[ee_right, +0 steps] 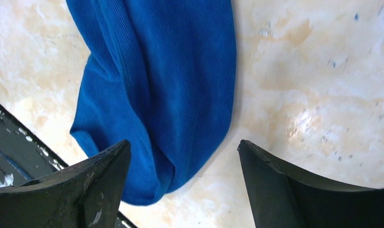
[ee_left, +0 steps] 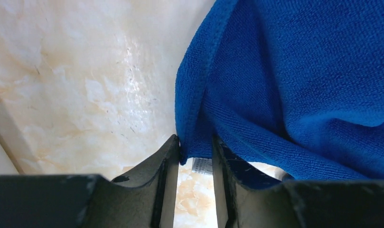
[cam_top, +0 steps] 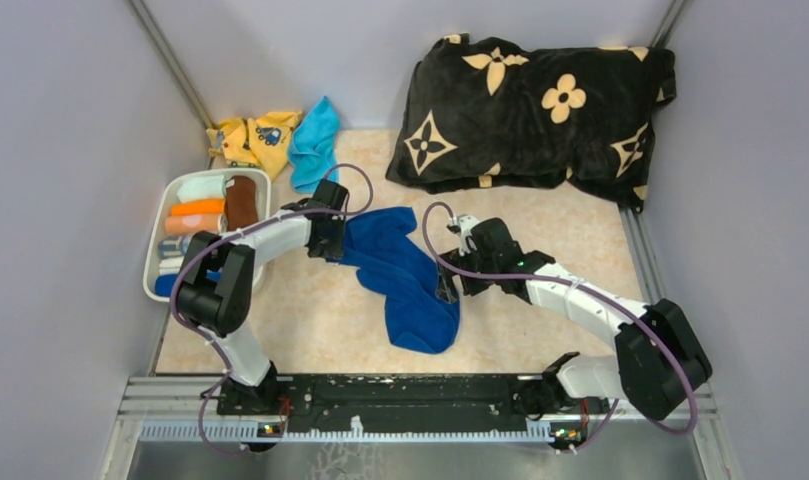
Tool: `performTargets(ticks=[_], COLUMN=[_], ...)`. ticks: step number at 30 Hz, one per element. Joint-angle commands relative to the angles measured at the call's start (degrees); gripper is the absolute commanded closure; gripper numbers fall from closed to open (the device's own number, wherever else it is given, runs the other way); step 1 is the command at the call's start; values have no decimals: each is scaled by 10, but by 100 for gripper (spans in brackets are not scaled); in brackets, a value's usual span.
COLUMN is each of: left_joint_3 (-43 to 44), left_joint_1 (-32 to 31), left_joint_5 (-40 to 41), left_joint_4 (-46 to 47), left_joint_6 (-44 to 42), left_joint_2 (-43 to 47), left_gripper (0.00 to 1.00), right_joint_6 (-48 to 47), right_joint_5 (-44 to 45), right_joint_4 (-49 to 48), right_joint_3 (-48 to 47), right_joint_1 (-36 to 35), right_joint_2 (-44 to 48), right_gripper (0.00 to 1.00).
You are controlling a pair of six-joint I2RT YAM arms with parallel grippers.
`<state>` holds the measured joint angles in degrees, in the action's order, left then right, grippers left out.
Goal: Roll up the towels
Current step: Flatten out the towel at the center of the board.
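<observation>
Marbled beige tabletop [cam_top: 540,330] fills the walled cell, and the blue towel [cam_top: 405,280] lies rumpled across its middle, between the two arms. Its left corner lies between the closing jaws of the left gripper [ee_left: 195,154]; a small white tag [ee_left: 202,165] peeks between the fingers, its print too fine to read. Spread wide, the right gripper [ee_right: 182,145] hangs by the towel's right edge; whether it touches the cloth I cannot tell. From overhead, the left arm hides part of the white basket [cam_top: 152,270] of rolled towels [cam_top: 200,208].

Bright, even light; glare on the tabletop [ee_left: 109,95]; near fingers soft.
</observation>
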<state>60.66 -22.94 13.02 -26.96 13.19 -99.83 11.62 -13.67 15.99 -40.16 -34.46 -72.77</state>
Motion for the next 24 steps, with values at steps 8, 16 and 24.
performTargets(ticks=[8, 16, 24], left_joint_3=[25, 26, 100], left_joint_1=[43, 63, 97], left_joint_5=[-56, -94, -137], left_joint_4=[23, 23, -8], left_joint_6=[-3, 1, 0], left_joint_2=[-3, 26, 57], left_gripper=[93, 100, 100], right_joint_6=[69, 106, 51], right_joint_5=[-46, -8, 173], right_joint_4=[4, -44, 106], right_joint_3=[66, 98, 4], right_joint_1=[-51, -90, -50], right_joint_2=[76, 30, 26], right_gripper=[19, 30, 100])
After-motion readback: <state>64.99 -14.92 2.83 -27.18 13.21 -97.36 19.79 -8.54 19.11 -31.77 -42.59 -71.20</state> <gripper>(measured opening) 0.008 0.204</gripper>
